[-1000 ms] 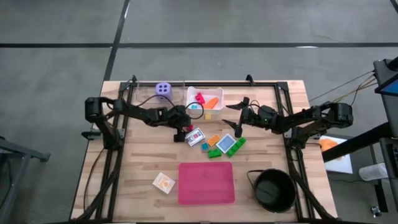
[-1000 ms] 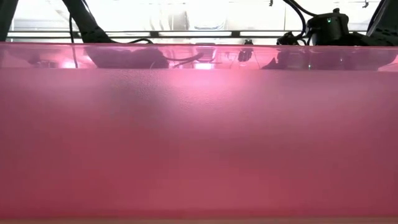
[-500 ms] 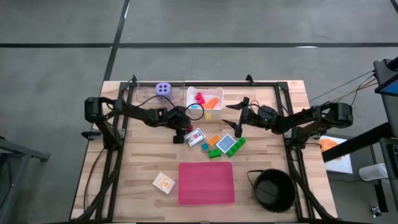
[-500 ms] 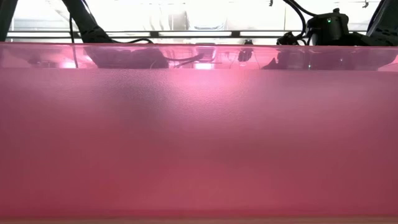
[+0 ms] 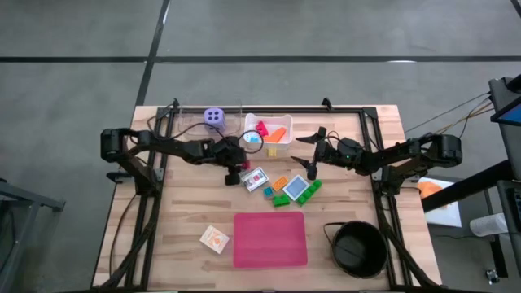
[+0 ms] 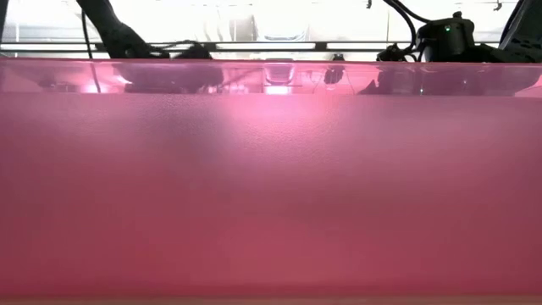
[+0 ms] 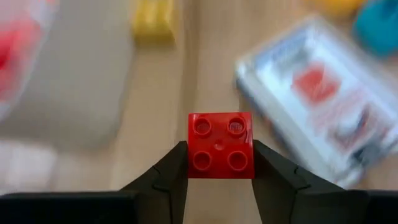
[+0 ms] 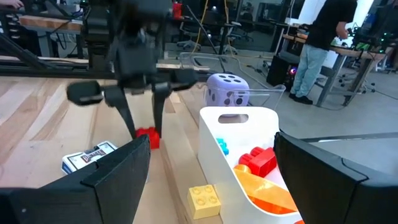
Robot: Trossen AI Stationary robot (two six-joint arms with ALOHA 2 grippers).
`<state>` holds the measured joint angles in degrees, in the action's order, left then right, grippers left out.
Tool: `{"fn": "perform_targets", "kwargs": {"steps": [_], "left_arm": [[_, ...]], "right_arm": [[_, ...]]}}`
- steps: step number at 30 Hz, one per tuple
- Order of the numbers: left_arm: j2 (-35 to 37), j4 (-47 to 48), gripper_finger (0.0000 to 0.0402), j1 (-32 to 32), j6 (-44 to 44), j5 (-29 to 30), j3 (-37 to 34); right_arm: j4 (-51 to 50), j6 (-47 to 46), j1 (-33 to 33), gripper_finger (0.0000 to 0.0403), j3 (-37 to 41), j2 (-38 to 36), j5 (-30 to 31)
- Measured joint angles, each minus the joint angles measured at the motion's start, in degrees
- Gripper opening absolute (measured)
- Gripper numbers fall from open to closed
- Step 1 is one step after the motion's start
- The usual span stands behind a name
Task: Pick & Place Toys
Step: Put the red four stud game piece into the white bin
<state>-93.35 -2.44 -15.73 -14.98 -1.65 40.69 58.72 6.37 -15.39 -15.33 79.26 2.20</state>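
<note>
My left gripper (image 5: 241, 171) is shut on a red studded block (image 7: 221, 152) just left of the white card (image 5: 256, 179), near the white tub (image 5: 283, 122). The tub holds a red block (image 8: 256, 160), an orange piece (image 8: 267, 190) and a teal bit. A yellow block (image 8: 204, 199) lies beside the tub. The purple die (image 5: 214, 117) sits at the far edge. Orange, teal and green blocks and a blue card (image 5: 297, 189) lie mid-table; an orange card (image 5: 215, 238) lies near the front. My right gripper (image 5: 313, 153) hovers open, level, right of the tub. My left gripper pinches the red block by two opposite side faces (image 7: 189, 155) between its two fingers, studs facing the wrist camera. The fingers (image 8: 155, 115) slant down onto it from the table's left. The block (image 8: 148, 138) stays level, at or just above the tabletop; I cannot tell which.
A large pink mat (image 5: 269, 238) lies at the front centre and fills nearly all of the low view (image 6: 271, 186). A black pot (image 5: 358, 247) stands at the front right. Black frame rails (image 5: 155, 203) run along the table's sides. People stand in the room beyond.
My left arm has risen a little and drawn its elbow toward the table's left edge, the gripper staying by the white card with the red block. My right arm has kept still.
</note>
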Motion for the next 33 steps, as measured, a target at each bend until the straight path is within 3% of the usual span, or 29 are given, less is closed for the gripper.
{"fn": "perform_targets", "kwargs": {"steps": [4,7,13,15,23,33], "left_arm": [[0.9,-10.4,0.0135,0.0,1.3,-5.1,-1.5],[0.9,-24.4,0.0135,0.0,3.1,-9.5,-4.8],[-0.6,-55.7,0.0135,0.0,11.7,-10.4,-13.1],[-0.7,-60.3,0.0135,0.0,12.7,-10.7,-14.9],[-0.9,-57.8,0.0135,-0.4,13.9,-6.0,-12.4],[-0.9,-33.7,0.0135,-7.9,11.4,-2.0,-0.2]], "right_arm": [[0.0,0.0,0.0,0.0339,0.0,0.0,0.0],[-0.3,0.0,-0.1,0.0339,0.0,0.0,0.0],[-0.5,0.0,-0.2,0.0339,0.0,0.0,0.0],[-0.5,0.0,-0.2,0.0339,0.0,0.0,0.0],[-0.2,0.0,-0.2,0.0339,0.0,0.0,0.0],[0.0,0.0,-0.2,0.0339,0.0,0.0,0.0]]}}
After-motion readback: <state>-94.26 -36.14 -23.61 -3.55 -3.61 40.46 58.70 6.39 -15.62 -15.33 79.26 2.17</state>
